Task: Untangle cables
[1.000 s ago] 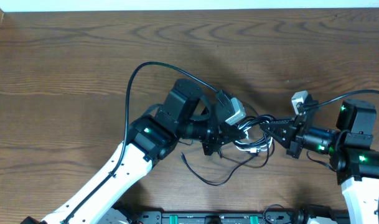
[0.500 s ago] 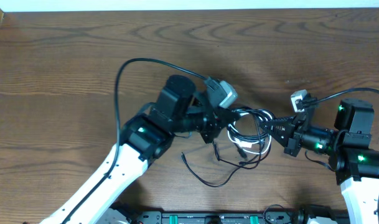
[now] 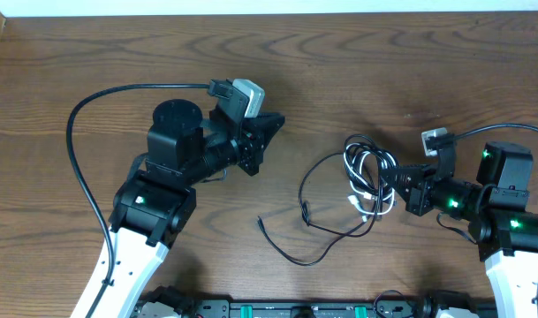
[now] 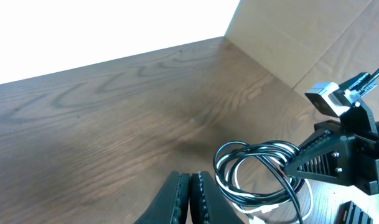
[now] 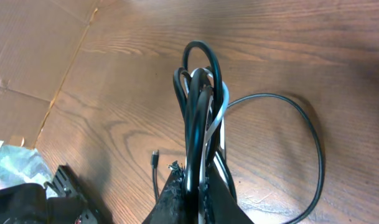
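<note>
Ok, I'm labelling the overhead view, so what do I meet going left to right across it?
Left arm's thick wire → left tool, shut and empty → cable bundle → right tool, gripping the bundle.

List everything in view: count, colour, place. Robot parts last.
black cables: several strands, exact count unclear, black, bundled right of centre with loose loops trailing toward the middle
white cable: one, white, inside the same bundle
table: one, brown wood, under everything
cardboard: brown, along the table's edge
arm wires: two, thick black, one to each arm
left gripper: one, black, shut, empty, apart from the bundle
right gripper: one, black, clamped on the bundle
</note>
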